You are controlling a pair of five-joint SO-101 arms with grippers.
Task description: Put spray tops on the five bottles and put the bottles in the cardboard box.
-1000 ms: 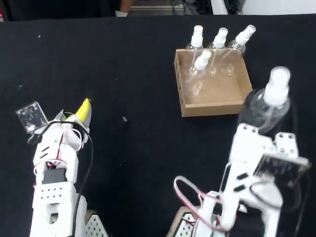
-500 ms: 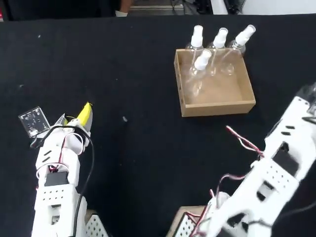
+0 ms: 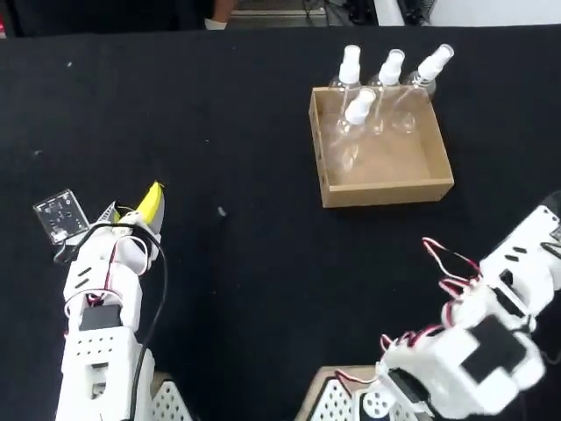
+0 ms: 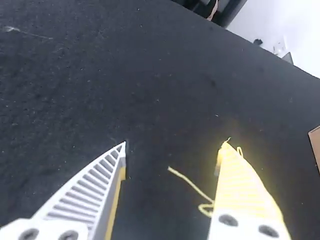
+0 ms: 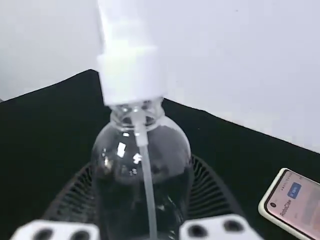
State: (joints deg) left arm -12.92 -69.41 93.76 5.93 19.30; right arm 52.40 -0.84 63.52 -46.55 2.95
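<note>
The fifth bottle (image 5: 142,160) is in the right gripper (image 5: 145,200), whose jaws are clenched on its clear belly from both sides. Its white spray top (image 5: 130,65) is on, and its long axis runs upright across the fingers, top end up. A phone (image 5: 290,200) lies on the table beyond it.

The cardboard box (image 3: 386,191) sits on the far right part of the black table (image 3: 245,114). It already holds four capped bottles (image 3: 349,140), which crowd its far and left sides and leave the near right floor bare. The right arm (image 3: 513,281) is at the table's near right edge, well apart from the box but much nearer than the left. The carry has gone outward and down, away from the box.

The left gripper (image 4: 172,150) hovers over bare table, jaws spread and grasping nothing.
</note>
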